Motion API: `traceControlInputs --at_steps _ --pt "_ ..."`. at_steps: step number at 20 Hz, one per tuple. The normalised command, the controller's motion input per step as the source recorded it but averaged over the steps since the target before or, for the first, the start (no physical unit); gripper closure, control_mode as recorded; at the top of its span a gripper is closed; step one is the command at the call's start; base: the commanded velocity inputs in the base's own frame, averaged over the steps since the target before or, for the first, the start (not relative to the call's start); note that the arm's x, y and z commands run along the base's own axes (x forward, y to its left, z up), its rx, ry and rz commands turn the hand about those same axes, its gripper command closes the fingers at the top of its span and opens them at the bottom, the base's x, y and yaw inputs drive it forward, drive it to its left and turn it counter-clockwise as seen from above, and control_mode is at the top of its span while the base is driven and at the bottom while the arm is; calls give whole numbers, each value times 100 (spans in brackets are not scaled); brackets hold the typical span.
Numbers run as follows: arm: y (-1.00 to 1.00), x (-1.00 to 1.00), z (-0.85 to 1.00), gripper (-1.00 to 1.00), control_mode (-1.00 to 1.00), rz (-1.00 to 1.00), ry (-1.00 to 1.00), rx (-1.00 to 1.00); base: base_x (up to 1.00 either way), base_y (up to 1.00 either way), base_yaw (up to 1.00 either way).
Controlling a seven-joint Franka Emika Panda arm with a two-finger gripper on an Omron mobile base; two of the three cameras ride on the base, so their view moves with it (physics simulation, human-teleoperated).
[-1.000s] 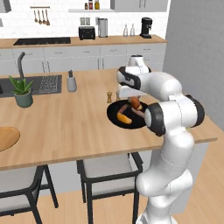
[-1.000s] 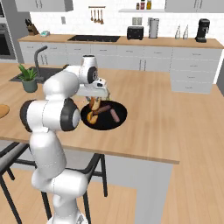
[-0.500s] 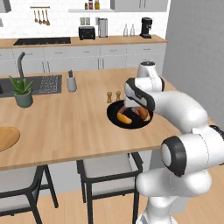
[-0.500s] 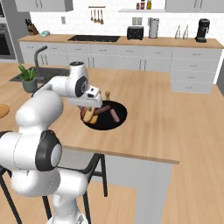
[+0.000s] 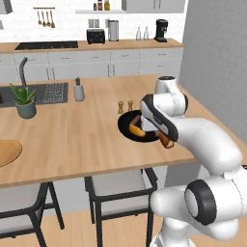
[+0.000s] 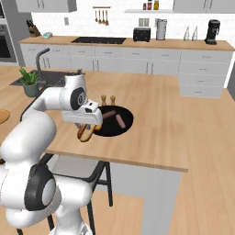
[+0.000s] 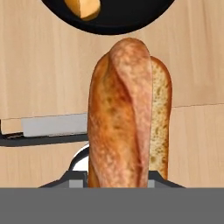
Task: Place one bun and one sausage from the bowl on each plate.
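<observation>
Clearly the end effector [image 6: 86, 131] is clamped on a bun [image 7: 127, 118] — it fills the centre of the hand view, hanging over the worktop [image 5: 72, 140] edge. Beyond, at mid-frame, the bowl [image 6: 120, 124] holds a sausage [image 6: 120, 121]. Risk: the bun slipping loose if the arm swings — floor below.
</observation>
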Motion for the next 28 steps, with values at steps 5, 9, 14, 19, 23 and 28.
traceControlInputs --at_steps 5,9,14,19,23,28 --pt "-6 -28 -9 100 -100 0 0 0 0 0 0" --pt "0 -2 -4 100 -100 0 0 0 0 0 0" --pt "1 0 0 100 100 0 0 0 0 40 -1" --pt "0 0 0 100 100 0 0 0 0 100 0" --pt "0 0 0 100 100 0 0 0 0 100 0" --pt "0 0 0 100 100 0 0 0 26 100 0"
